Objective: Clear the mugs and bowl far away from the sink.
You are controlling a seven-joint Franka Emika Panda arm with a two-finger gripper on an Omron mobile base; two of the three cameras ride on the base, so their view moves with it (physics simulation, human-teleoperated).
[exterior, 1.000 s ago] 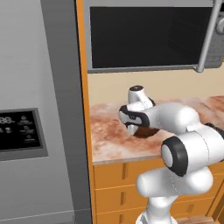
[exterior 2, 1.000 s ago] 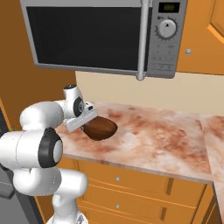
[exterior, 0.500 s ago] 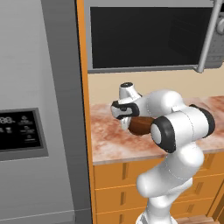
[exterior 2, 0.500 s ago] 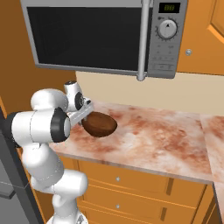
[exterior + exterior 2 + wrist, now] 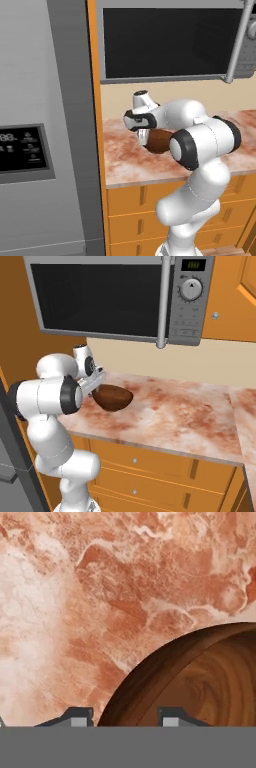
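Note:
The brown wooden bowl (image 5: pixel 114 397) rests on the marbled counter (image 5: pixel 180 416) below the microwave; it is also in the left base view (image 5: pixel 161 141). My gripper (image 5: pixel 97 387) is at the bowl's left rim, slanting down (image 5: pixel 145 136). In the hand view the gripper (image 5: pixel 126 716) straddles the bowl (image 5: pixel 200 677) rim: one fingertip (image 5: pixel 80 715) is outside it, the other over the glossy inside. The jaws stand open, with a gap beside the rim. The mugs and the sink are out of view.
A microwave (image 5: pixel 115 298) hangs over the counter with its handle (image 5: pixel 161 303) at the right. A grey fridge (image 5: pixel 40 130) stands left of the counter. Orange drawers (image 5: pixel 165 471) run below the counter's front edge, and a wall cabinet (image 5: pixel 240 291) is at the upper right.
The jaws have widened off the bowl's rim. The hand has shifted a little left while the elbow swung up in front of the bowl. The bowl stays on the counter.

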